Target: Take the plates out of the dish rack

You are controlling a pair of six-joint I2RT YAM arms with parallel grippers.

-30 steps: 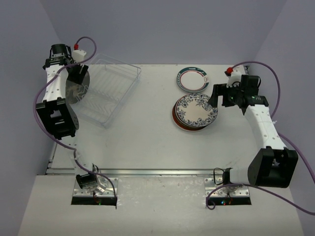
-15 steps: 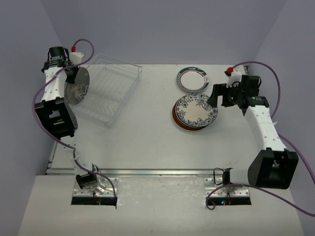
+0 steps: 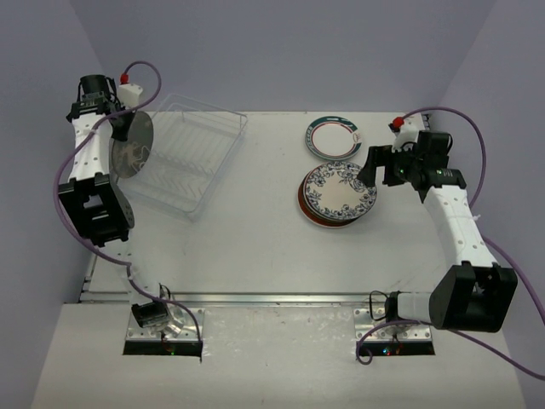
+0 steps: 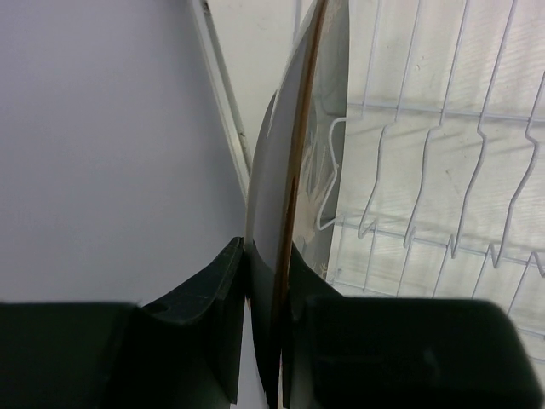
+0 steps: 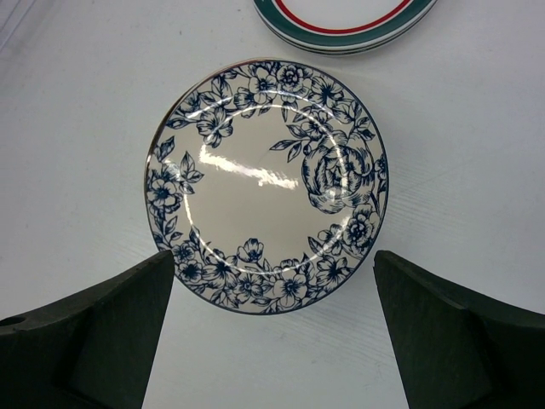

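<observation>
Left gripper (image 4: 271, 345): I see it pinched narrow on the rim of a plate, one finger on each face.
Held plate (image 4: 277, 196): it stands on edge, a thin gold line along its rim. In the top view it (image 3: 132, 145) sits at the 9 o'clock end of the dish rack. I cannot tell whether its bottom edge touches the ribs.
Dish rack (image 3: 183, 158): clear plastic, at about 10 o'clock on the table (image 3: 255, 247), lying at an angle. Its wire-like ribs (image 4: 443, 170) show just beside the held plate's face.
Right gripper (image 5: 272, 294): jaws spread wide, holding nothing, hovering over the floral plate.
Floral plate (image 5: 264, 183): blue-and-white, on top of a stack at about 2 o'clock on the table, a red plate (image 3: 308, 213) showing beneath.
Ringed plate (image 5: 345, 21): white with teal and red rings, at 12 o'clock from the floral plate, just beside it.
</observation>
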